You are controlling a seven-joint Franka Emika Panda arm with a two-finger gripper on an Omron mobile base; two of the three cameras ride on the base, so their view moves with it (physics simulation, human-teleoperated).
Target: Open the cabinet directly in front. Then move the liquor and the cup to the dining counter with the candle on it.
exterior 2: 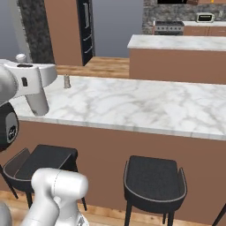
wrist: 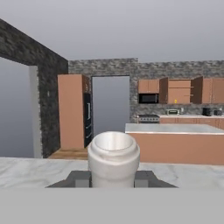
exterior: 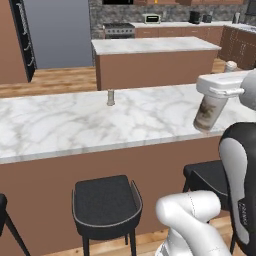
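Note:
My gripper (exterior: 220,92) is shut on the liquor (exterior: 207,113), a greyish-beige bottle with a pale label. The bottle hangs slightly tilted over the near right part of the dining counter (exterior: 75,125), its base just above the marble. From the right base view the liquor (exterior 2: 36,103) sits under the white hand at the counter's left end (exterior 2: 132,106). The hand view has the liquor (wrist: 113,154) held between both fingertips (wrist: 79,178). The candle (exterior: 110,97) (exterior 2: 67,81) stands farther back on the same top. Far across the room the cabinet (wrist: 179,90) stands open, with the small yellow cup (wrist: 175,101) inside.
Dark stools (exterior: 106,202) (exterior: 206,175) (exterior 2: 154,178) (exterior 2: 42,161) line the near side of the counter below the arm. A smaller marble-topped island (exterior: 155,46) (exterior 2: 176,43) stands behind it. A stove (exterior: 118,30) and kitchen counters run along the back wall.

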